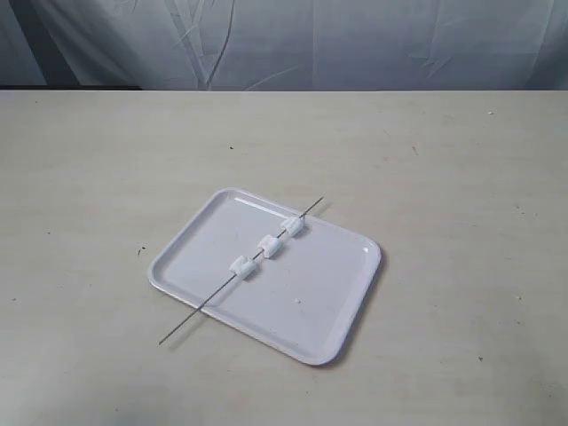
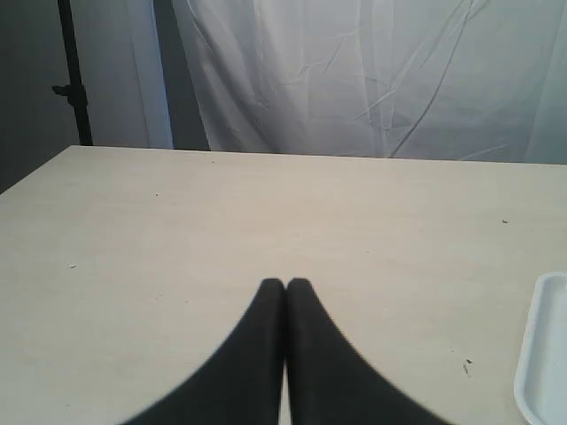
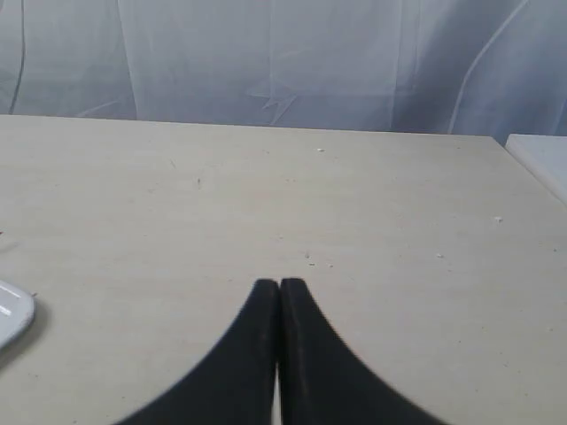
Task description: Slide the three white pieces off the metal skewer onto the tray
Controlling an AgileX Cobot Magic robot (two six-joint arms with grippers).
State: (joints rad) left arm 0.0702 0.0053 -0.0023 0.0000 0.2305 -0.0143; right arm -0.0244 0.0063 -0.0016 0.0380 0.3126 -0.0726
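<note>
The white tray (image 1: 319, 302) lies near the middle of the table. Across its left half rests the thin metal skewer (image 1: 191, 318), its near end sticking out past the tray's rim. Three white pieces (image 1: 272, 246) are threaded on it, spaced apart along the rod. Neither arm shows in the exterior view. My left gripper (image 2: 284, 283) is shut with nothing in it, over bare table; a corner of the tray (image 2: 545, 354) shows at that view's edge. My right gripper (image 3: 279, 283) is also shut and empty, and a tray corner (image 3: 13, 319) shows beside it.
The pale table (image 1: 461, 177) runs wide on all sides of the tray. A wrinkled white curtain (image 1: 355, 40) hangs behind its far edge. A dark stand (image 2: 73, 80) rises beyond the table in the left wrist view.
</note>
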